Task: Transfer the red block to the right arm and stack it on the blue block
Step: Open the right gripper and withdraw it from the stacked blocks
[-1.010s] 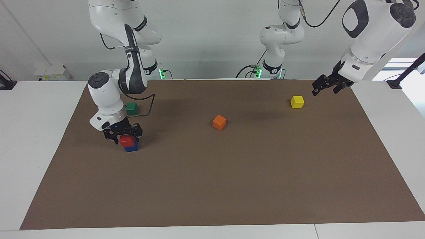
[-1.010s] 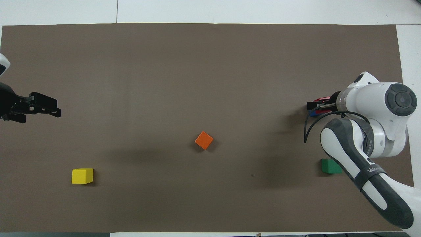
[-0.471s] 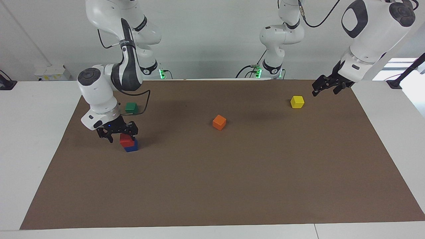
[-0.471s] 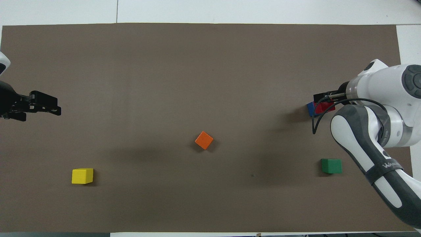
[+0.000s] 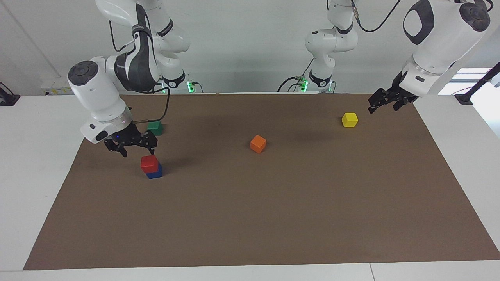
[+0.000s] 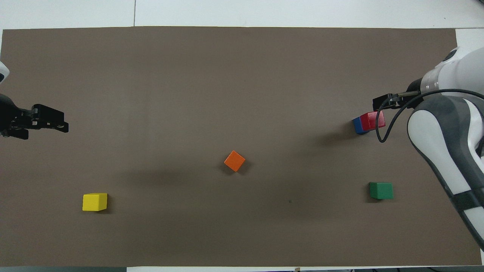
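Red sits on blue: the red block (image 5: 149,163) rests on the blue block (image 5: 155,173), slightly offset so a strip of blue shows at one side. A second ago the right gripper (image 5: 131,145) straddled the red block; now it has lifted off and drawn back toward the right arm's end of the table. Its fingers (image 5: 150,144) stand spread and hold nothing, and the red block lies below them and clear of them, no longer touched. To my eye that means the stack is made and stands by itself, so the task looks finished bar the arm's retreat. The offset is the one thing I would watch.

Nearest the robots from those fingers is the green block (image 5: 155,127), well away from the right gripper. Out from them toward the table's middle lies the orange block (image 5: 258,143), well apart. Toward the left arm's end, the yellow block (image 5: 349,120) sits well away from the left gripper (image 5: 386,102), which waits in the air, fingers apart and empty, unmoved over the last second.

There are no containers here: only blocks on a brown mat (image 5: 250,218).
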Tool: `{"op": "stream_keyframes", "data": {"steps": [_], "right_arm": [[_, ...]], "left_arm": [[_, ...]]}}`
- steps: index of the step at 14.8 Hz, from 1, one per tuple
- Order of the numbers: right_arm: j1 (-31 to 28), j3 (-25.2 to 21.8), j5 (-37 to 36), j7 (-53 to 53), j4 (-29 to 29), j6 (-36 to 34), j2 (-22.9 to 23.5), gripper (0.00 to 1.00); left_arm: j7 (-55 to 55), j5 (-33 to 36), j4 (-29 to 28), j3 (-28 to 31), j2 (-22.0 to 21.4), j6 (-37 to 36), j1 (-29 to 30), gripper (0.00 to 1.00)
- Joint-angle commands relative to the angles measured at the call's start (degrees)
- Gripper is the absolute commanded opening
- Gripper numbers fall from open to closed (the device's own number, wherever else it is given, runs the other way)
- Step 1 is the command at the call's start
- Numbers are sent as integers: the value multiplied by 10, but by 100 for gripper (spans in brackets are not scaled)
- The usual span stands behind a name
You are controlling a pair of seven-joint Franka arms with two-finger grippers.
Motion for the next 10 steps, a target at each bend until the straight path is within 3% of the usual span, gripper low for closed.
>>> {"op": "stream_keyframes", "data": {"steps": [1, 5, 10], "right_arm": [[-5, 2, 12, -8, 49, -74, -7, 100], [-6, -1, 15, -3, 92, -156, -27, 100], [-6, -2, 6, 5, 92, -213, -85, 100]], "left_arm": [[-4, 6, -4, 0, -5, 0, 2, 100], [-4, 6, -4, 0, -5, 0, 2, 100], [-4, 6, -4, 1, -5, 0, 2, 100]]}}
